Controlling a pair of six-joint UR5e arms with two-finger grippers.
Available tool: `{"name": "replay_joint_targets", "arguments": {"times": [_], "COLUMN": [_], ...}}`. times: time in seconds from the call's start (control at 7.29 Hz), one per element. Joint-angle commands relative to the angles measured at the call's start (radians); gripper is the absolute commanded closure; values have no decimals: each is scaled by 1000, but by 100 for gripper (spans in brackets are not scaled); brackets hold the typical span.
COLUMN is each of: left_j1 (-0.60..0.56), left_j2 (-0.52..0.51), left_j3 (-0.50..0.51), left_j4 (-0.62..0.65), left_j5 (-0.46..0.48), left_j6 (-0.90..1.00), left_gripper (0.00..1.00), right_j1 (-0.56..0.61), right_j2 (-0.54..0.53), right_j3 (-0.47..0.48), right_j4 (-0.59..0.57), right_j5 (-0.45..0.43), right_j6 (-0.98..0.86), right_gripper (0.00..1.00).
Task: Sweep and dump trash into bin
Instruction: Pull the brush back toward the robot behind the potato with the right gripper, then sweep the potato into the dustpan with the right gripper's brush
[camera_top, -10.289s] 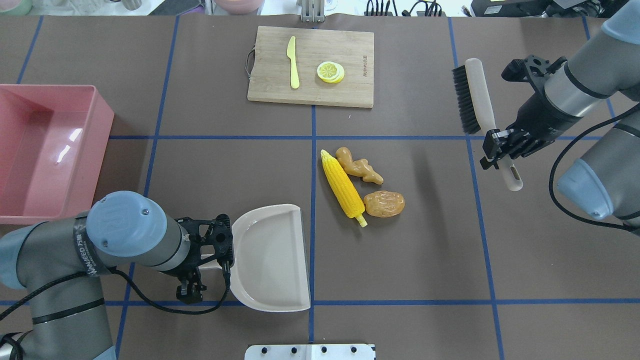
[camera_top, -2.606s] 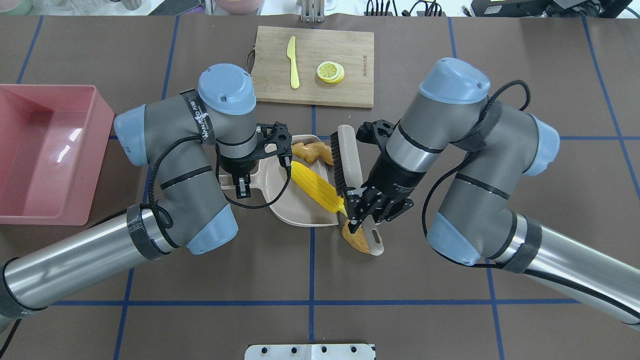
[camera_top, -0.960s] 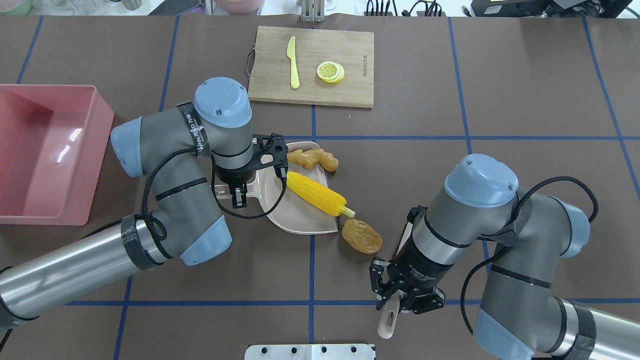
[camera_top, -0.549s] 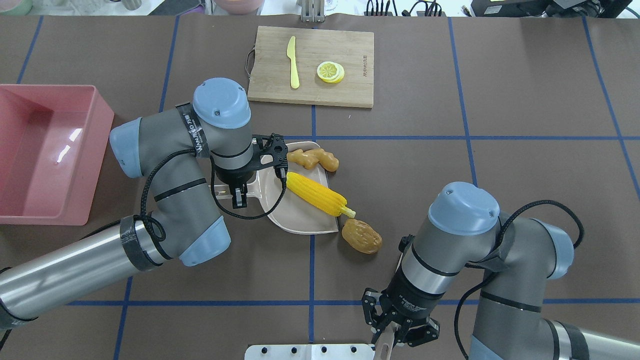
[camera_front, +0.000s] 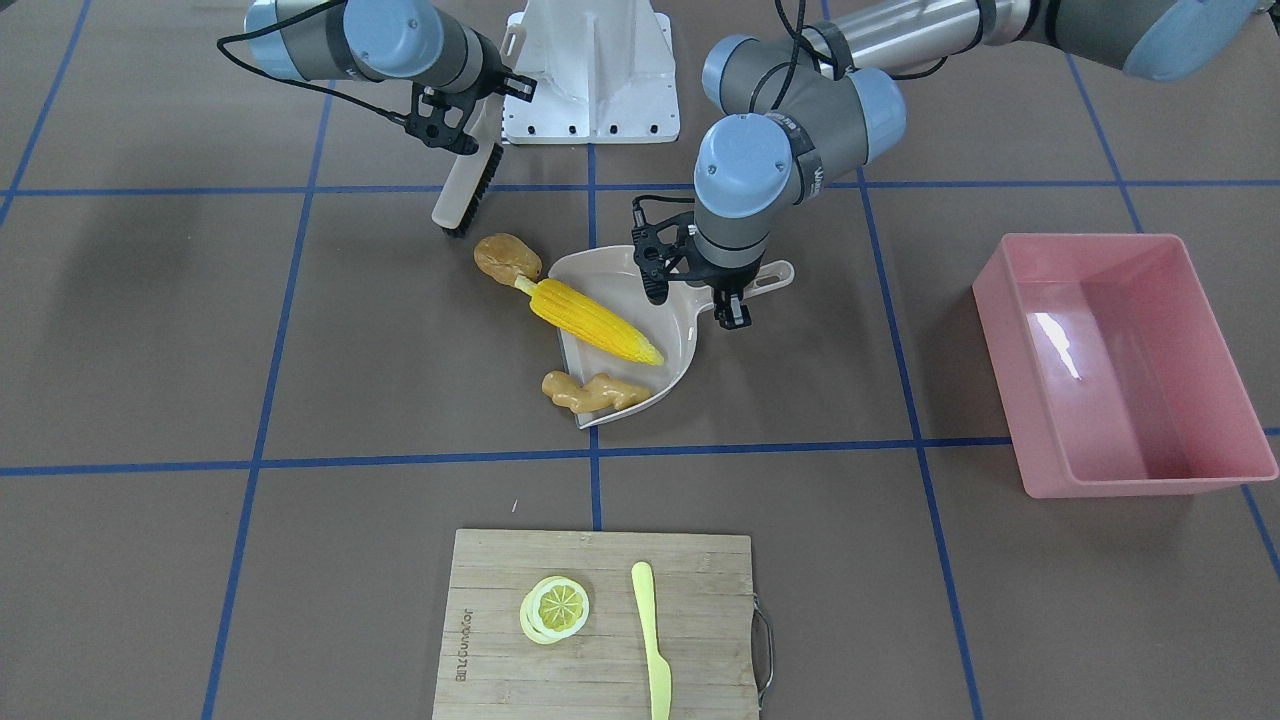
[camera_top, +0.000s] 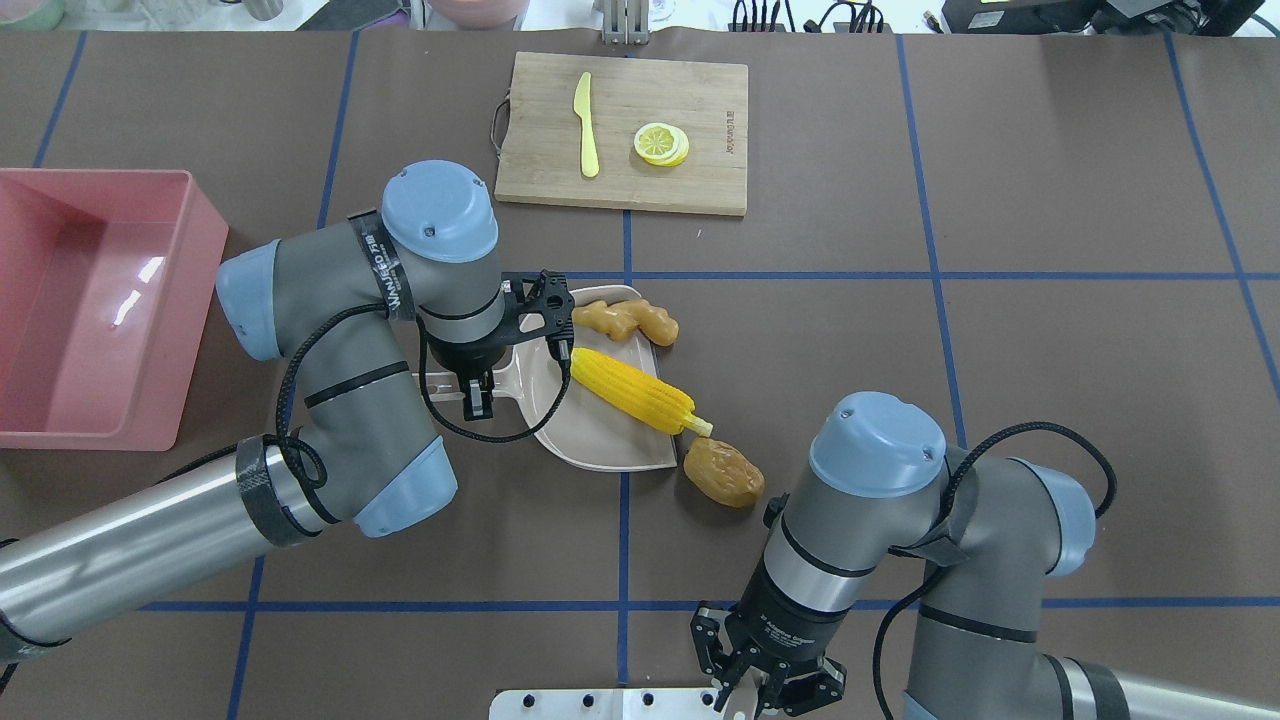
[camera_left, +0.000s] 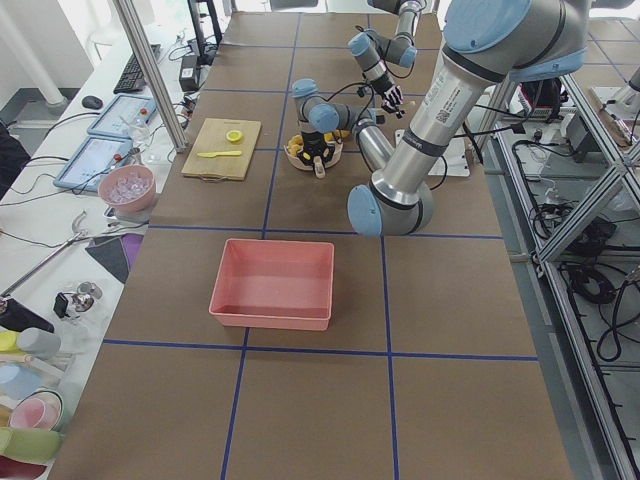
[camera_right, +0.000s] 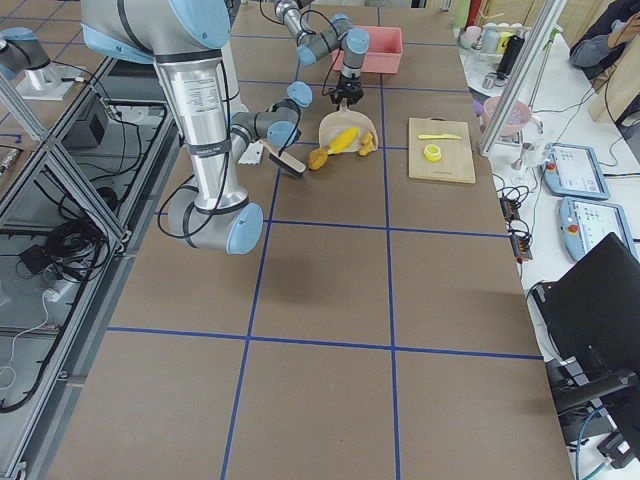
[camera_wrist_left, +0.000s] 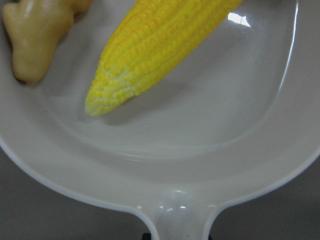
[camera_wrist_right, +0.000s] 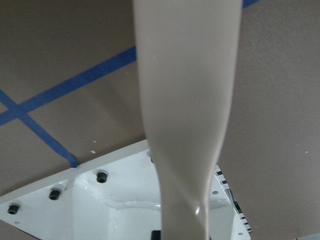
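**Pan loaded with two of three, potato outside**

My left claw (camera_top: 470, 385) is clamped tight on the handle of the beige dustpan (camera_top: 590, 445). The corn cob (camera_top: 630, 390) lies in the pan just ahead of that claw, with its stalk end poking over the open lip. The ginger root (camera_top: 625, 320) sits ahead and off to one side, half over the lip's far corner. The potato (camera_top: 722, 472) is on the table just past the lip, at the corn's stalk tip, between my two claws. The pink bin (camera_top: 90, 320) stands well apart, on the left claw's outer side. My right claw (camera_front: 458, 125) is closed on the brush (camera_front: 468, 190) handle, by the white base plate (camera_top: 620, 703). The bristles point towards the potato, near it but apart.
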Motion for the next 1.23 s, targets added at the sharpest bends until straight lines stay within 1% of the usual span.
{"name": "replay_joint_targets", "arguments": {"times": [0.0, 0.14, 0.27, 0.69, 0.82, 1.1], "left_j1": [8, 11, 11, 11, 10, 10], "left_j2": [5, 11, 11, 19, 34, 37], "left_j3": [2, 0, 0, -16, -38, -47], "left_j4": [-11, -16, -16, -15, -13, -8], "left_j5": [0, 0, 0, 0, 1, 3], "left_j6": [-1, 1, 1, -4, -2, -2], "left_gripper": [100, 100, 100, 100, 100, 100], "right_j1": [38, 64, 87, 103, 101, 101], "right_j2": [65, 65, 74, 189, 218, 256], "right_j3": [-65, -66, -88, -193, -216, -255], "right_j4": [-1, -3, -1, -1, -1, 2], "right_j5": [-1, 1, 7, 7, 7, 5], "right_j6": [-34, -74, -105, -143, -154, -189], "right_gripper": [100, 100, 100, 100, 100, 100]}}
